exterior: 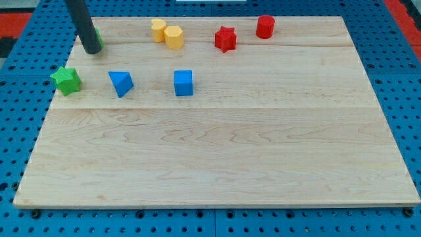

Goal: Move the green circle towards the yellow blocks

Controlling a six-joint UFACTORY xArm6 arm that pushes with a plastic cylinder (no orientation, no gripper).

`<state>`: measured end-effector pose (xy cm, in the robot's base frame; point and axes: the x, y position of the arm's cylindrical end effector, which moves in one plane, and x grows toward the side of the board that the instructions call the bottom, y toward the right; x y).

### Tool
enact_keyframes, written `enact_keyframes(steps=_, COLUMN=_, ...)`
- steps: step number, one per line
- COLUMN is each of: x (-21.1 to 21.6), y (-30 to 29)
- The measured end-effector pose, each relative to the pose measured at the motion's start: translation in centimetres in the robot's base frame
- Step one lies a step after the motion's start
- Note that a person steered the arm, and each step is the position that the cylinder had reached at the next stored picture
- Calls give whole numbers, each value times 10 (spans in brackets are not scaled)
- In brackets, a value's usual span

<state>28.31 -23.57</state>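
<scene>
Straight dark rod (83,26), smooth, round, perhaps matte black, my tip (91,51) blunt and rounded

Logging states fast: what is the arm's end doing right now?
No gripper, holds nothing: my tip sits at the green circle, mostly hiding it, left of the yellow blocks.

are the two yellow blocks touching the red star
No, the two yellow blocks sit apart from the red star, with bare board between them.

Lab bench: wooden board (217,158) (on blue pegboard (395,79)).
</scene>
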Motion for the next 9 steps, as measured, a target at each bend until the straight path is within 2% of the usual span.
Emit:
enact_keyframes(steps=1, x=-28, y=4)
enact_keyframes(steps=2, x=19, y=-15)
enact_keyframes(steps=3, x=13, y=-68)
enact_keyframes(steps=4, x=4, y=-69)
enact_keyframes(steps=5, x=-41, y=-69)
enact_keyframes(steps=6, x=-61, y=-58)
enact_keyframes(steps=7, x=-53, y=-13)
enact_keyframes(steps=8, x=-7, y=-13)
enact_keyframes(steps=9, x=27, y=88)
